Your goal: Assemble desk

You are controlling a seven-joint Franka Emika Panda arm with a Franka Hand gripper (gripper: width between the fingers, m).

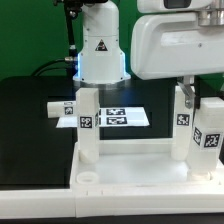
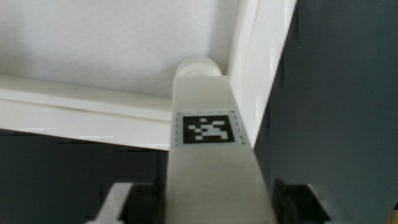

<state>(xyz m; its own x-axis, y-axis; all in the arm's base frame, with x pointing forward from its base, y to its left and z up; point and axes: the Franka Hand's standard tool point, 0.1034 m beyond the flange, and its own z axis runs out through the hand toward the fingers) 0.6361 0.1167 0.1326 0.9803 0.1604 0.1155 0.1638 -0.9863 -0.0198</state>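
Fingers [image 2: 121, 205] astride leg [image 2: 210, 170], grip cannot tell | leg upright in desk top [image 2: 89, 45] corner

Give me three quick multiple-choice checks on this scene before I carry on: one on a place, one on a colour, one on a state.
1. Where does the marker board lie?
A. on the table, behind the desk top
B. on top of the desk top
C. propped up against the backdrop

2. What colour is the table?
A. white
B. black
C. green

3. How does the leg at the exterior view's left stand?
A. on its side on the table
B. upright on the desk top
C. hanging in the air

Answers:
1 A: the tagged sheet lies flat on the table beyond the desk top's far rim.
2 B: the bare surface around the white parts is black.
3 B: its long side is vertical and its foot meets the desk top.
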